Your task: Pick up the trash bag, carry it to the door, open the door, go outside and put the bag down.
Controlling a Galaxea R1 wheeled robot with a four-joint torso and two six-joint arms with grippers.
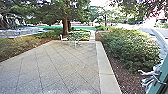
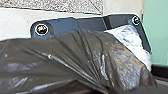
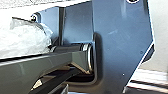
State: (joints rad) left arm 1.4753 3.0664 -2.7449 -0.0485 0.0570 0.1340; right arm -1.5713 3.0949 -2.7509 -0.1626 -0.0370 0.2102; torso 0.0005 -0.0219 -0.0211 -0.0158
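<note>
The dark trash bag [image 2: 62, 57] lies large across the left wrist view, its folds drawn together at my left gripper [image 2: 107, 90], which is shut on it. Whitish, see-through plastic [image 2: 128, 36] shows beside the dark film. The same pale plastic [image 3: 25, 38] appears in the right wrist view, next to the robot's base plate. At the right edge of the head view stands a green door edge [image 1: 162, 77]. A green surface [image 2: 157, 30] also rises beside the base in the left wrist view.
Ahead spreads a paved yard [image 1: 57, 67] with a pale curb strip [image 1: 106, 72] on its right. Bushes [image 1: 130, 47] grow beyond the strip, and shrubs [image 1: 17, 47] on the left. A chair [image 1: 63, 38] and small table [image 1: 75, 40] stand near a tree [image 1: 65, 25].
</note>
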